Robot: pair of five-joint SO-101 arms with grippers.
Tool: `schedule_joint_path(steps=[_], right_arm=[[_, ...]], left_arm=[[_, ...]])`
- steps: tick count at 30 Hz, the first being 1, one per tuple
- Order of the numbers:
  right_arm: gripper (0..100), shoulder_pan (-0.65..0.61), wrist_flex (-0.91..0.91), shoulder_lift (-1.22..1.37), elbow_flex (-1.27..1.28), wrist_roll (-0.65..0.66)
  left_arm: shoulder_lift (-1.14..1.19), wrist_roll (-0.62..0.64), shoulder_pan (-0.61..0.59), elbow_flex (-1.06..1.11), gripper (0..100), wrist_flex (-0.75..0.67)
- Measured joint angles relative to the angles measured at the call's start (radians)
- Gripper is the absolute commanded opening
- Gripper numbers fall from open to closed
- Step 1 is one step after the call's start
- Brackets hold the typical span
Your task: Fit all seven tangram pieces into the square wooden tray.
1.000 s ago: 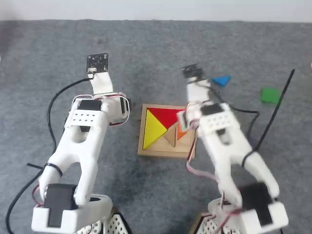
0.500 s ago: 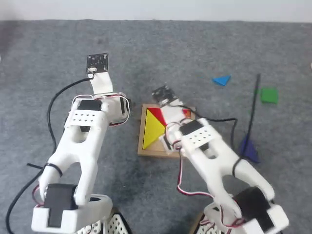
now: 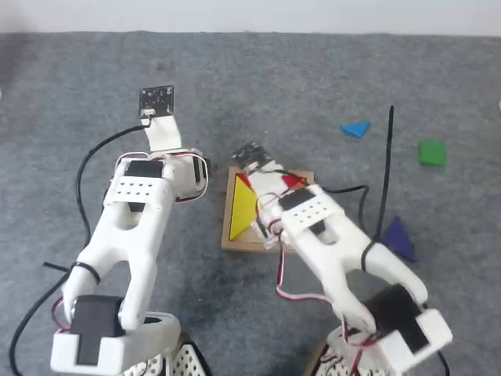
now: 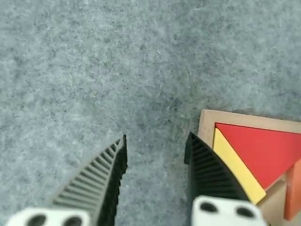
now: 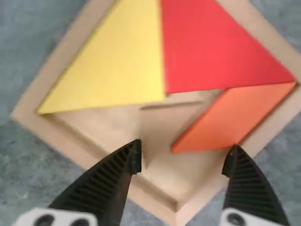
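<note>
Grey carpet (image 3: 94,63) covers the table, where the left claw (image 4: 155,141) hangs spread and empty just beside the outer wall of the wooden tray (image 3: 228,244). We see the tray lying flat between the two arms, its sides square to the table in the high view; being square, it has no long axis. Inside, the yellow triangle (image 3: 244,207) sets its long edge along the left wall and the red triangle (image 5: 211,42) its long edge along the far wall, both tips meeting at the middle. The orange piece (image 5: 235,117) touches the red one, its slanted sides parallel to the nearby wall. The right claw (image 5: 184,148) hovers over the bare corner, jaws apart, holding nothing. We judge it should next fetch a loose piece and turn it to match that gap before lowering. Well apart to the right lie the purple triangle (image 3: 399,237), blue triangle (image 3: 356,128) and green square (image 3: 431,152).
</note>
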Motion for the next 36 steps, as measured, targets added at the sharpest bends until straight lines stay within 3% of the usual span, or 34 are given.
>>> schedule_joint_path(steps=[13,27,33,36], right_arm=[[29.2,0.086,0.046,0.104,-0.169,0.025],[29.2,0.11,0.137,0.025,-0.219,0.025],[29.2,0.278,0.207,-0.198,-0.224,0.034],[29.2,0.416,0.282,-0.25,-0.273,0.123]], left_arm=[[0.0,0.0,0.0,0.0,20,0.0],[0.0,0.0,0.0,0.0,20,0.0],[0.0,0.0,0.0,0.011,20,-0.009],[0.0,0.0,0.0,0.011,20,-0.015]])
